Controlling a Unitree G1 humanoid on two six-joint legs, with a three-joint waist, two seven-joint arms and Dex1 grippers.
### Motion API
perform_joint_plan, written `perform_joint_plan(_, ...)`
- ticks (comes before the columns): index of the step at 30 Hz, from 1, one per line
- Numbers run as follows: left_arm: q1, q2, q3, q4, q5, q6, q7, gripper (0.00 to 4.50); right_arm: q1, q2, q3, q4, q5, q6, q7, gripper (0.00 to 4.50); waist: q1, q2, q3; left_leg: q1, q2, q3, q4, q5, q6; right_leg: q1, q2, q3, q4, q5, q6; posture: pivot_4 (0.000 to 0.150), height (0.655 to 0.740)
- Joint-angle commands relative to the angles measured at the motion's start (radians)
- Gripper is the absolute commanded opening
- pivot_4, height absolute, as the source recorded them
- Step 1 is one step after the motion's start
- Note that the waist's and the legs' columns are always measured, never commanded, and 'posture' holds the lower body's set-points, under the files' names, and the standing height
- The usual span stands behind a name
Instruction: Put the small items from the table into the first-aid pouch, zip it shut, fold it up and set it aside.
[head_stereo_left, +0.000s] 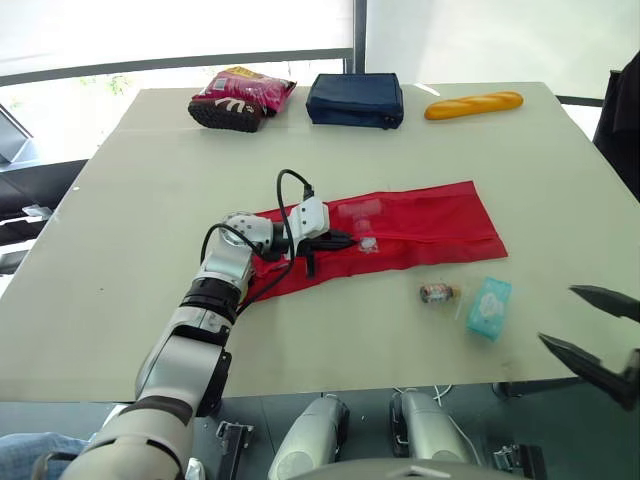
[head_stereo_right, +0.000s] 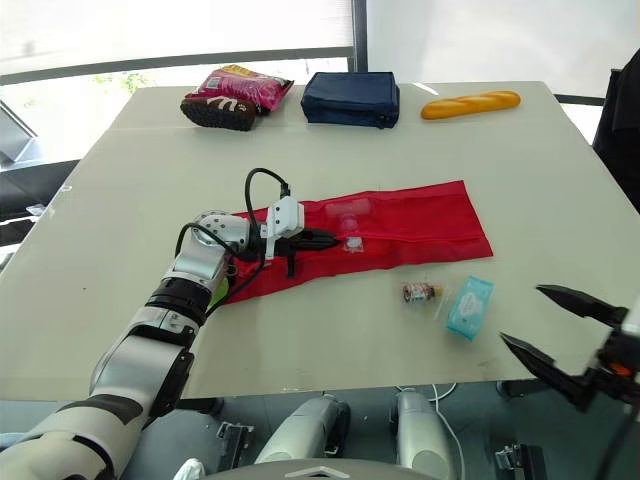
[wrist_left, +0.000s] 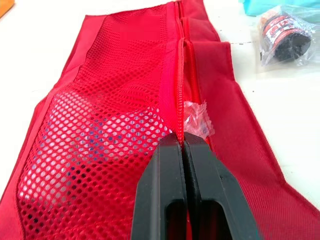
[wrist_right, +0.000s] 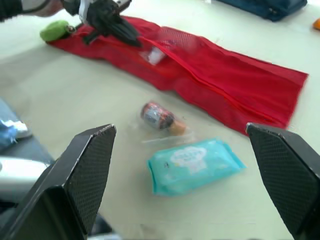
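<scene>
Left gripper (head_stereo_left: 347, 240) is pinched tight on the zip line of the red first-aid pouch (head_stereo_left: 430, 225), flat at mid-table (head_stereo_left: 130, 220); right gripper (head_stereo_left: 565, 318) hangs wide apart near the teal wipes pack (head_stereo_left: 489, 308) and wrapped bottle (head_stereo_left: 437, 292).

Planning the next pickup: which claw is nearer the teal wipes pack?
Right. The right claw hovers open just to the right of the wipes pack. The left claw is farther off to the left, shut over the red pouch at its zipper.
</scene>
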Motion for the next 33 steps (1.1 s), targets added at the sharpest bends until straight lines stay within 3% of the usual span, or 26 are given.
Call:
perform_joint_plan(1, -0.026, 0.015, 0.024, -0.001, -0.005, -0.014, -0.006, 0.0, 0.103, -0.033, -0.162, 0.07, 0.04, -0.059, 0.146, 4.43, 0.003, -0.001, 0.0, 0.0, 0.0, 0.0, 0.0, 0.0, 0.0, 0.0, 0.0, 0.0, -0.001, 0.0, 0.0, 0.15, 0.7293)
perform_joint_plan(5, -0.026, 0.011, 0.022, -0.001, -0.005, -0.013, -0.007, 0.0, 0.152, -0.061, -0.186, 0.134, 0.014, -0.102, 0.203, 4.43, 0.009, -0.001, 0.0, 0.0, 0.001, 0.0, 0.0, 0.0, 0.0, 0.0, 0.0, 0.0, -0.002, 0.0, 0.001, 0.15, 0.7293)
perform_joint_plan(10, -0.025, 0.003, 0.023, -0.005, -0.008, -0.01, -0.004, 0.0, 0.078, -0.114, -0.072, 0.116, -0.035, -0.111, 0.121, 4.43, 0.013, -0.001, 0.0, 0.0, 0.001, 0.0, 0.0, 0.0, 0.0, 0.0, 0.0, 0.0, -0.002, -0.001, 0.001, 0.15, 0.7293)
perform_joint_plan(18, -0.011, -0.006, 0.02, -0.056, -0.013, 0.004, -0.002, 0.0, -0.224, -0.293, 0.424, 0.085, -0.222, -0.064, -0.06, 4.43, 0.021, -0.001, 0.0, -0.003, 0.001, 0.0, 0.001, 0.002, -0.004, -0.001, 0.0, 0.0, -0.002, 0.001, -0.002, 0.15, 0.7293)
perform_joint_plan(23, 0.007, -0.008, 0.009, -0.093, -0.014, 0.009, -0.015, 0.0, -0.564, -0.326, 0.782, 0.201, -0.324, -0.011, -0.081, 4.43, 0.017, -0.002, 0.001, -0.004, 0.001, 0.002, 0.003, 0.002, -0.004, -0.002, -0.001, -0.001, -0.002, 0.002, -0.002, 0.15, 0.7293)
perform_joint_plan(27, 0.012, -0.013, 0.008, -0.107, -0.016, 0.011, -0.018, 0.0, -0.835, -0.305, 1.054, 0.394, -0.489, 0.005, -0.053, 4.43, 0.017, -0.002, 0.001, -0.005, 0.001, 0.002, 0.003, 0.002, -0.004, -0.002, -0.001, -0.001, -0.002, 0.003, -0.002, 0.15, 0.7293)
perform_joint_plan(31, 0.018, -0.014, 0.011, -0.115, -0.017, 0.013, -0.013, 0.0, -0.938, -0.293, 1.173, 0.509, -0.59, -0.011, -0.047, 4.43, 0.021, -0.002, 0.001, -0.006, 0.001, 0.001, 0.004, 0.002, -0.003, -0.003, -0.001, -0.003, -0.002, 0.003, -0.003, 0.15, 0.7293)
perform_joint_plan(33, 0.026, -0.012, 0.014, -0.126, -0.019, 0.017, -0.009, 0.0, -0.958, -0.289, 1.194, 0.531, -0.6, -0.022, -0.024, 3.94, 0.019, -0.002, 0.001, -0.006, 0.001, 0.001, 0.004, 0.002, -0.003, -0.004, -0.001, -0.002, -0.002, 0.003, -0.003, 0.15, 0.7293)
